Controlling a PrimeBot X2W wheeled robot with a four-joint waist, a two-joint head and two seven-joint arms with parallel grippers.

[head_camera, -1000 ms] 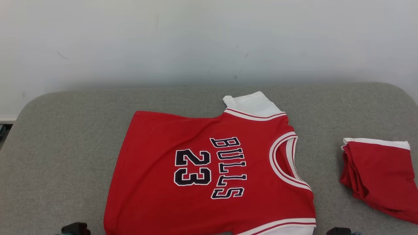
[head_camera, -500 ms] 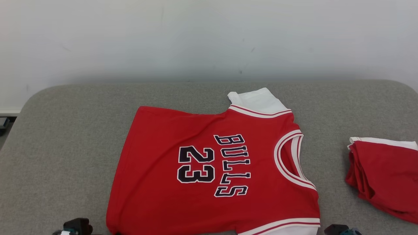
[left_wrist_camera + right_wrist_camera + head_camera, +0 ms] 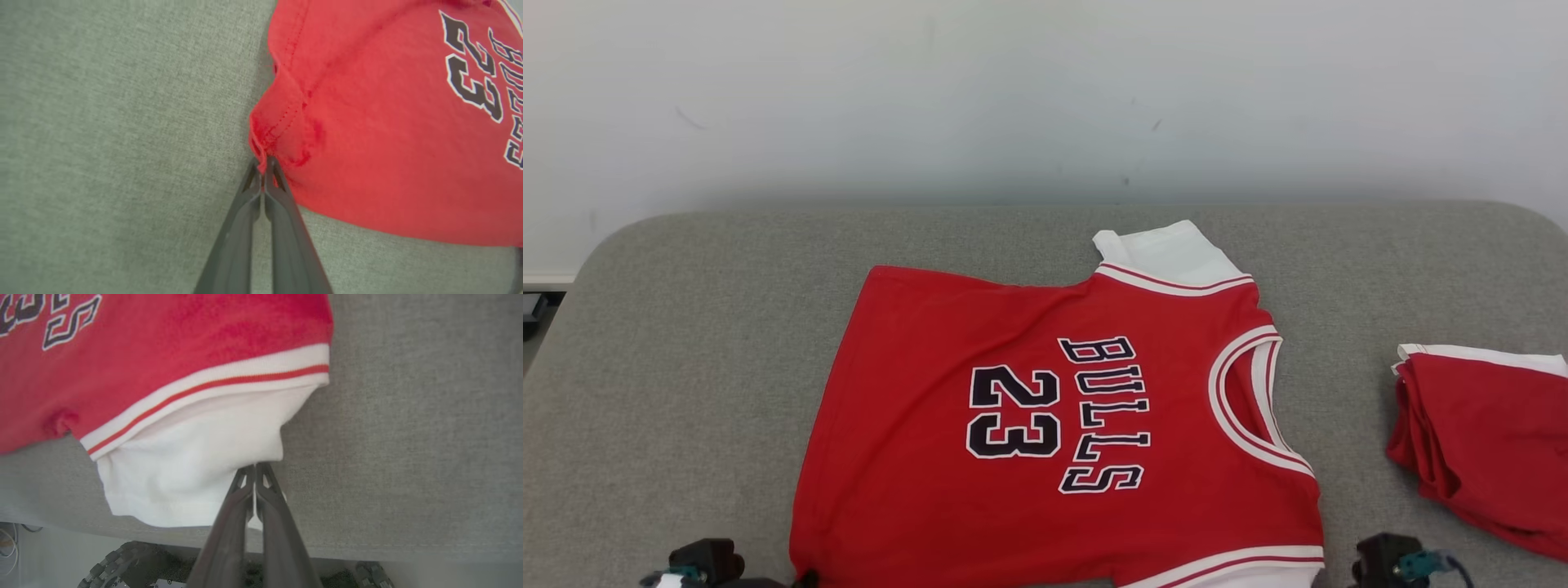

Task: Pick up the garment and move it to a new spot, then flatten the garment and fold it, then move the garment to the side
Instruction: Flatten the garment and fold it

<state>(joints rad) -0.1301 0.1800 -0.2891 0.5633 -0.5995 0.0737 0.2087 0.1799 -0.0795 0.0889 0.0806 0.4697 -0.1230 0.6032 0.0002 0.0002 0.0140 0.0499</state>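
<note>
a grey padded table stands before a plain pale wall. compared with half a second ago, we see the right arm's dark wrist standing higher in the lower right corner of the head view, while the jersey lies where it did. the slide of the whole picture since a second ago is the camera's own.

the left gripper is clenched on the red hem corner at the near left, and the cloth puckers at its tips. the right gripper has its fingers pressed together at the edge of the near white sleeve, and we read it as pinching that edge.

the jersey is spread flat in the middle of the table, neck toward the right, hem toward the left. it is red, with "bulls" and "23" in black outlined in white, white-and-red banding at the neck and armholes, and white sleeves. a second red garment, folded with a white edge, lies well apart at the right. past the table's near edge, the right wrist view shows a dark ridged wheel.
</note>
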